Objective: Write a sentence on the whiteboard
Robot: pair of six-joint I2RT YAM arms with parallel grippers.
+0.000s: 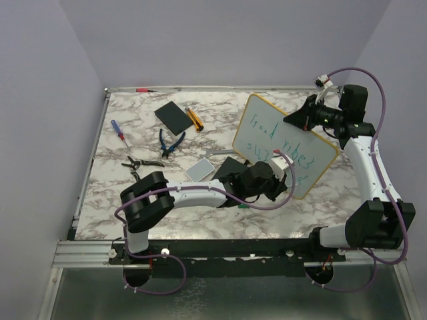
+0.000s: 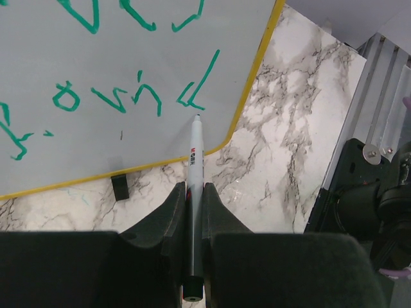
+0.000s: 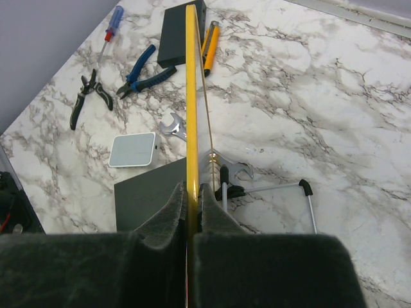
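The whiteboard (image 1: 287, 137), white with a yellow rim, stands tilted at the right of the table. Green lettering (image 1: 270, 130) runs across it in two lines. My right gripper (image 1: 300, 121) is shut on its upper rim; in the right wrist view the rim (image 3: 191, 96) shows edge-on between the closed fingers (image 3: 192, 192). My left gripper (image 2: 194, 187) is shut on a white marker (image 2: 195, 160). The marker's tip sits at the board's surface (image 2: 128, 51) near its lower corner, just below the last green stroke (image 2: 199, 86). In the top view the left gripper (image 1: 280, 175) is in front of the board's lower part.
On the marble table lie a black slab (image 1: 173, 117), a yellow utility knife (image 1: 193, 118), blue pliers (image 1: 170, 142), a screwdriver (image 1: 118, 130), black pliers (image 1: 141, 162), a pale pad (image 1: 200, 171) and a second black slab (image 3: 148, 196). A wrench (image 3: 172, 126) and wire stand (image 3: 276, 189) lie behind the board.
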